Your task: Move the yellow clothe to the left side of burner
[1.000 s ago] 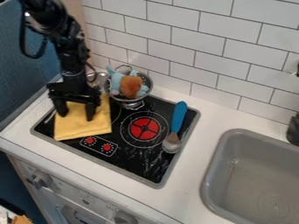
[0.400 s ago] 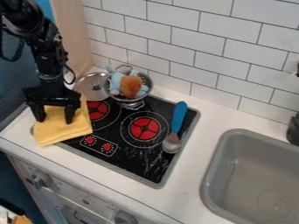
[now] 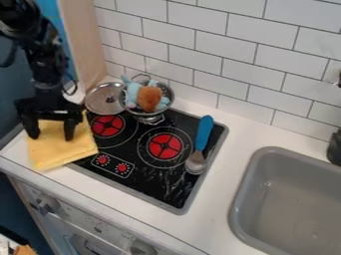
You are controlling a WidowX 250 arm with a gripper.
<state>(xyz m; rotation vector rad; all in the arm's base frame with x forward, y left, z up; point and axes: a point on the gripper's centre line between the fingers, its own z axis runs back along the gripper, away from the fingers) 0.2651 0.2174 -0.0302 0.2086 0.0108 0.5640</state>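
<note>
While the hand (image 3: pixel 51 137) stands open at the yellow cloth (image 3: pixel 63 152), white counter (image 3: pixel 250 130) frames the stovetop (image 3: pixel 160 185) beneath a tiled wall (image 3: pixel 233 64)

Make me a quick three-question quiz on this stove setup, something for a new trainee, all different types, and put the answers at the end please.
1. Multiple choice: which thing is the robot's hand at?
A) the sink
B) the yellow cloth
C) the blue-handled utensil

2. True or false: the blue-handled utensil lies inside the sink.

3. Fill in the blank: as the camera sees it, the silver lid lies to the ____ of the metal pot that holds the plush toy.

Key: 1. B; 2. False; 3. left
</note>
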